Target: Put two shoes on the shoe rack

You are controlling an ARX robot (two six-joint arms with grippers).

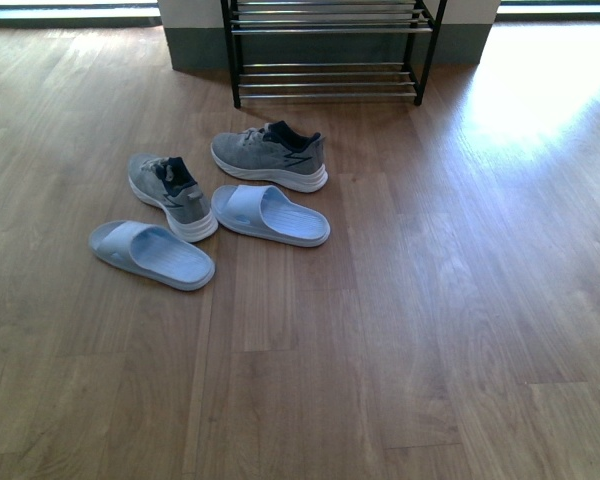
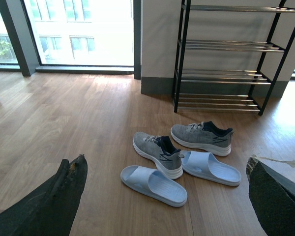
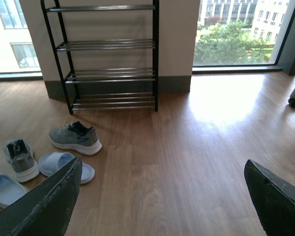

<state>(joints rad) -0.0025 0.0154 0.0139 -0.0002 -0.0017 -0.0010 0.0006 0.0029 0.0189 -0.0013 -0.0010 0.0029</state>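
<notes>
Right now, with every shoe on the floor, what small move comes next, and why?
Likely drive forward, closer to the sneaker nearest the rack. The left and right fingers are open and empty, the rack holds no shoe, and that sneaker lies left of centre, closest to it.

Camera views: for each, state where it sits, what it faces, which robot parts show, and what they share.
Front: on the body, facing grey sneakers, blue slides, shoe rack; no arm.
Left wrist: on that arm, same scene past open left gripper.
Right wrist: likewise, past open right gripper.
Shared: sneakers, slides, rack.
</notes>
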